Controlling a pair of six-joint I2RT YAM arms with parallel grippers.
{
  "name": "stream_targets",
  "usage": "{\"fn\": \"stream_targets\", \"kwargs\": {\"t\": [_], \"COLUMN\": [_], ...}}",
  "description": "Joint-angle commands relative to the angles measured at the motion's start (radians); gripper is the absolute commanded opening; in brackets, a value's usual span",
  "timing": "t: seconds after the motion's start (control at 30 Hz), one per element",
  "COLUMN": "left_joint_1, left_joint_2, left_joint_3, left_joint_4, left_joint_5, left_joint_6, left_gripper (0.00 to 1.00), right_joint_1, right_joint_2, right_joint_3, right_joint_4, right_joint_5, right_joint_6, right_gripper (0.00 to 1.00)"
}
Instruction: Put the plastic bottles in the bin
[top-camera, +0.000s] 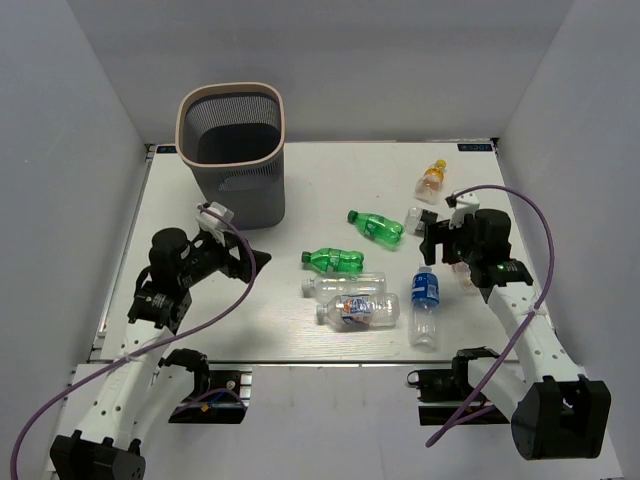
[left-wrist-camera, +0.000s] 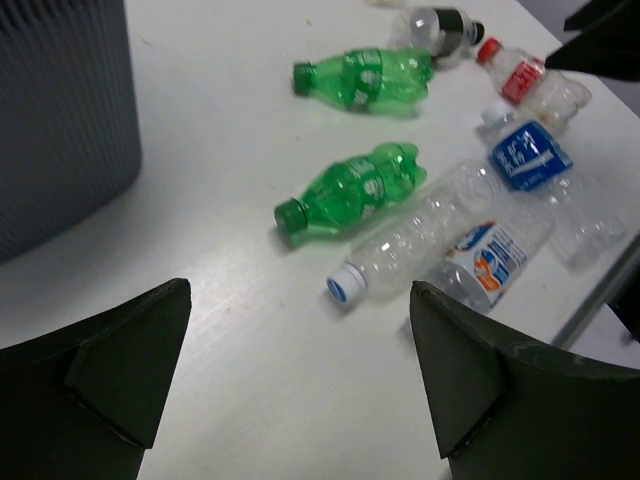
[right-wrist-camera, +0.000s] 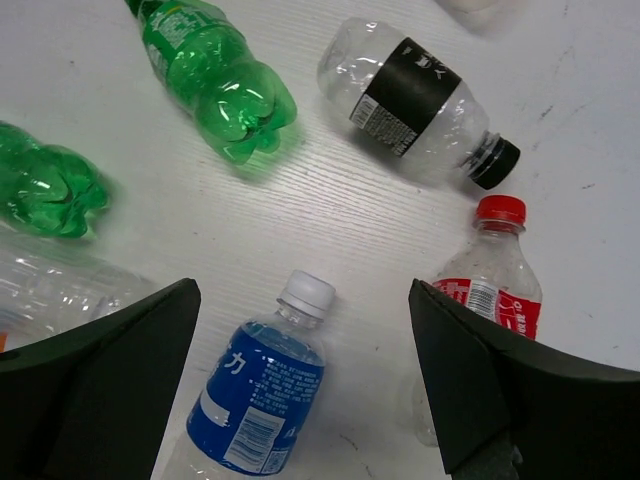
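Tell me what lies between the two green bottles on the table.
Nothing but bare table separates the far green bottle from the near green bottle. The left wrist view shows this gap plainly, and the top view agrees.

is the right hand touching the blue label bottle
Apart. The right wrist view shows the right hand open, with bare white table between the blue-label bottle and each finger.

Bottles (top-camera: 358, 310) all lying flat, bin (top-camera: 247, 190) upright far left.
You see two green bottles (top-camera: 376, 227), clear ones (top-camera: 343, 286), a blue-label bottle (top-camera: 425, 290) and a small orange bottle (top-camera: 431, 181) scattered right of it.
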Motion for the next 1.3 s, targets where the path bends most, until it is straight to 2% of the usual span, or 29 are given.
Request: {"fn": "stream_targets", "kwargs": {"t": [0.0, 0.07, 0.1, 0.17, 0.2, 0.23, 0.27, 0.3, 0.33, 0.37, 0.4, 0.43, 0.47, 0.53, 0.6, 0.63, 0.77, 0.87, 1.03, 1.27], "left_joint_1": [0.001, 0.001, 0.001, -0.009, -0.022, -0.031, -0.041, -0.062, -0.074, -0.090, -0.105, -0.140, -0.162, -0.223, -0.265, -0.306, -0.412, -0.469, -0.512, -0.532], "left_joint_2": [0.004, 0.040, 0.057, 0.122, 0.145, 0.166, 0.188, 0.235, 0.263, 0.295, 0.327, 0.393, 0.427, 0.494, 0.605, 0.643, 0.814, 0.886, 0.933, 1.041], "left_joint_3": [-0.008, -0.008, -0.008, 0.008, 0.026, 0.035, 0.048, 0.080, 0.100, 0.124, 0.176, 0.204, 0.230, 0.316, 0.405, 0.434, 0.584, 0.603, 0.585, 0.606], "left_joint_4": [-0.061, -0.061, -0.061, -0.050, -0.050, -0.037, -0.036, -0.036, -0.036, -0.055, -0.066, -0.076, -0.085, -0.113, -0.127, -0.127, -0.181, -0.184, -0.109, -0.087], "left_joint_5": [0.109, 0.121, 0.132, 0.149, 0.164, 0.164, 0.164, 0.164, 0.164, 0.143, 0.132, 0.117, 0.080, 0.035, -0.020, -0.035, -0.150, -0.238, -0.330, -0.342], "left_joint_6": [0.011, 0.011, 0.020, 0.031, 0.046, 0.046, 0.061, 0.077, 0.095, 0.112, 0.144, 0.163, 0.181, 0.238, 0.291, 0.311, 0.434, 0.534, 0.624, 0.660], "left_gripper": [1.00, 0.99, 0.95, 0.89, 0.79, 0.72, 0.61, 0.57, 0.51, 0.48, 0.47, 0.47, 0.48, 0.60, 0.66, 0.69, 0.72, 0.73, 0.73, 0.72], "right_joint_1": [0.000, -0.001, -0.003, 0.000, -0.001, 0.000, 0.002, 0.000, -0.001, 0.000, 0.000, -0.001, 0.002, 0.002, 0.000, 0.002, -0.003, -0.001, -0.004, -0.009], "right_joint_2": [-0.003, -0.008, -0.009, -0.022, -0.025, -0.029, -0.020, -0.020, -0.020, -0.017, -0.023, -0.025, -0.026, -0.020, -0.017, -0.019, -0.031, -0.045, -0.057, -0.083], "right_joint_3": [0.006, -0.002, 0.000, -0.007, -0.005, 0.003, 0.009, 0.015, 0.026, 0.032, 0.033, 0.038, 0.042, 0.050, 0.052, 0.052, 0.046, 0.044, 0.027, -0.014], "right_joint_4": [-0.009, -0.011, -0.038, -0.085, -0.109, -0.127, -0.167, -0.178, -0.195, -0.205, -0.212, -0.219, -0.230, -0.274, -0.307, -0.311, -0.290, -0.258, -0.238, -0.222], "right_joint_5": [-0.089, -0.101, -0.155, -0.180, -0.265, -0.290, -0.322, -0.362, -0.385, -0.388, -0.393, -0.407, -0.408, -0.428, -0.430, -0.428, -0.361, -0.292, -0.278, -0.293], "right_joint_6": [-0.021, -0.062, -0.146, -0.193, -0.251, -0.317, -0.329, -0.329, -0.329, -0.364, -0.369, -0.388, -0.400, -0.435, -0.458, -0.464, -0.420, -0.385, -0.343, -0.333], "right_gripper": [0.90, 0.90, 0.90, 0.90, 0.90, 0.84, 0.44, 0.22, 0.07, 0.02, 0.11, 0.30, 0.67, 0.80, 0.90, 0.90, 0.90, 0.90, 0.90, 0.90]}}
